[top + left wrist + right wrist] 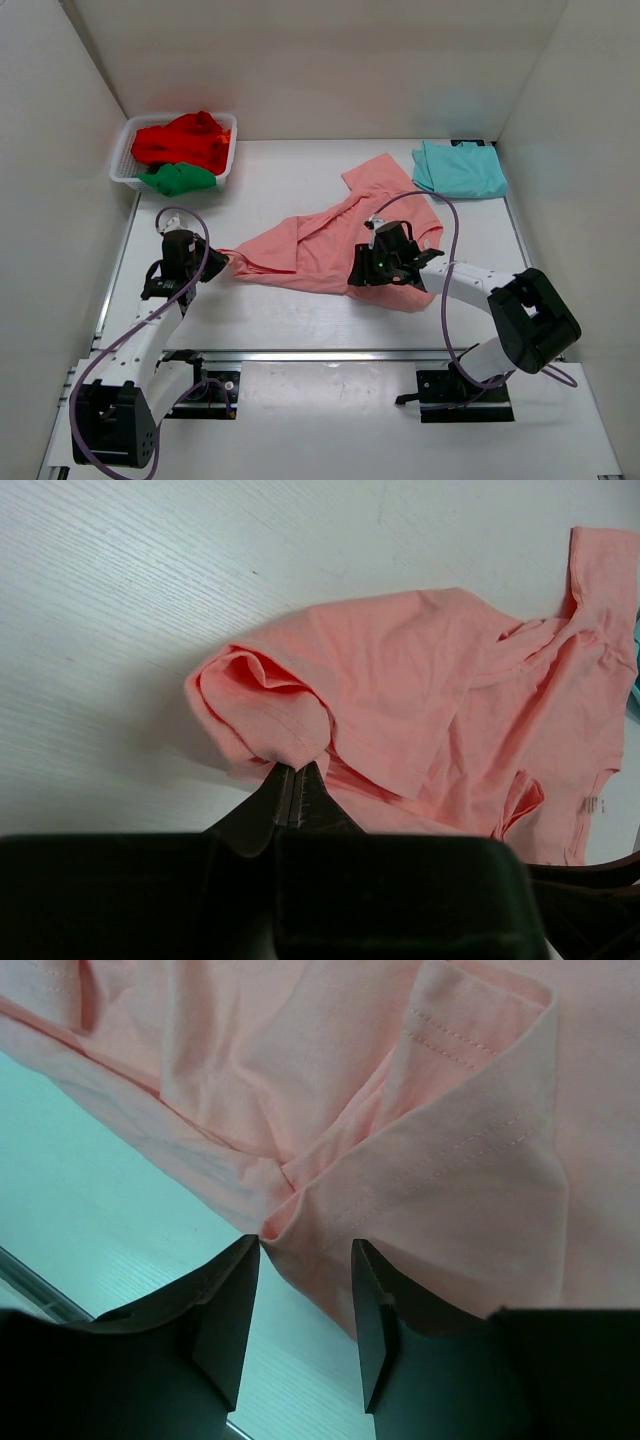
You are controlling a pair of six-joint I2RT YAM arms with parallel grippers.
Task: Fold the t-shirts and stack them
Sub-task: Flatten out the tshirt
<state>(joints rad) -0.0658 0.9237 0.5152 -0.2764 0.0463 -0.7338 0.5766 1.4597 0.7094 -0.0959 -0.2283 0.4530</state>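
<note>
A salmon-pink t-shirt [320,245] lies crumpled and stretched across the middle of the table. My left gripper [228,262] is shut on its left end; in the left wrist view the closed tips [296,770] pinch a bunched sleeve fold of the shirt [420,680]. My right gripper [358,272] sits at the shirt's near edge. Its jaws [305,1245] stand open, with a puckered hem fold of the shirt [400,1110] just at the gap between them. A light teal t-shirt [460,170] lies folded at the back right.
A white mesh basket [122,160] at the back left holds a red t-shirt [185,140] and a green t-shirt [178,178]. White walls close in the table on the left, back and right. A metal rail runs along the near edge.
</note>
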